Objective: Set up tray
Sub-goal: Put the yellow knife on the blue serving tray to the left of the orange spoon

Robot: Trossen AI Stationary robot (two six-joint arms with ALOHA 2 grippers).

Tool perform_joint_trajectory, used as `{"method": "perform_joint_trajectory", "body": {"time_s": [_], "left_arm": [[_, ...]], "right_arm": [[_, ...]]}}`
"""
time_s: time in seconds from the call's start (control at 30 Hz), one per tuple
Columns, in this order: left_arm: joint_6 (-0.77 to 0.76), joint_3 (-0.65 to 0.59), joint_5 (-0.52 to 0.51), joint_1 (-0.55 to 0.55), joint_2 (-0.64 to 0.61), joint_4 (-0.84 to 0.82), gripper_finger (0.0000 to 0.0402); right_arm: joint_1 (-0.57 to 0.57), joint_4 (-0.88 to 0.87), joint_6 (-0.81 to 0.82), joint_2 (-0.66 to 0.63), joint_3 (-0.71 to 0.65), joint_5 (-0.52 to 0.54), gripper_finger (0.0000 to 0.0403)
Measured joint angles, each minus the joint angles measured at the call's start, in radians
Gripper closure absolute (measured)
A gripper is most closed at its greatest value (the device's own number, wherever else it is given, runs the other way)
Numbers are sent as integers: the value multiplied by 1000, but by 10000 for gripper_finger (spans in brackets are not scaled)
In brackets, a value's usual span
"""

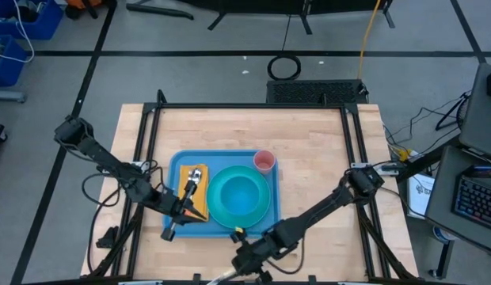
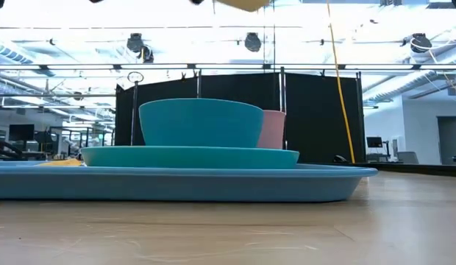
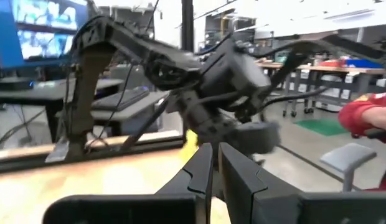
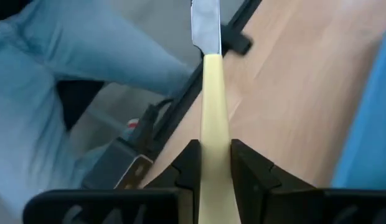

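Observation:
The light-blue tray [image 1: 179, 162] lies mid-table. On it are a teal plate [image 1: 265, 212] bearing a teal bowl [image 1: 239, 196], a pink cup [image 1: 264, 161] at the far right corner, and an orange napkin [image 1: 199, 207] with a yellow-and-silver utensil [image 1: 195, 176] lying on it. In the low view the bowl [image 2: 200, 123] stands on the plate [image 2: 190, 157], with the cup [image 2: 273, 129] behind it. My left gripper [image 1: 187, 204] hovers over the napkin, shut [image 3: 213, 165] on nothing visible. My right gripper [image 1: 239, 236] is at the tray's near edge, shut on a yellow-handled knife [image 4: 211, 112]. My right gripper pinches the knife's yellow handle [image 4: 213, 134] between its two fingers [image 4: 246, 165]. The knife runs in line with the fingers, and its metal blade [image 4: 204, 25] sticks out past the fingertips. It is lifted clear above the table's near edge.
Bare wood table [image 1: 325, 174] spreads to the right of the tray and beyond its far edge. A black frame rail [image 1: 253, 105] borders the table. A person's jeans-clad leg [image 4: 68, 56] shows past the near edge, and a red sleeve [image 3: 367, 115] shows in the room.

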Motion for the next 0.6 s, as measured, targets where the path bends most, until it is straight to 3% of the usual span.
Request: {"method": "perform_joint_trajectory", "body": {"time_s": [0.13, 0.27, 0.37, 0.53, 0.6], "left_arm": [[54, 0, -86, -54, -46, -22, 371], [134, 0, -228, -111, -65, -52, 371], [162, 0, -299, -135, -65, -67, 371], [118, 0, -316, -127, -65, -67, 371], [79, 0, -321, -113, -65, -79, 371]], "right_arm": [[21, 39, 6, -86, -106, 166, 353], [34, 349, -24, -216, -319, 255, 353], [40, 670, -72, -314, -516, 237, 353], [29, 1161, -92, -429, -789, 223, 353], [14, 1316, -90, -447, -864, 160, 353]]}}
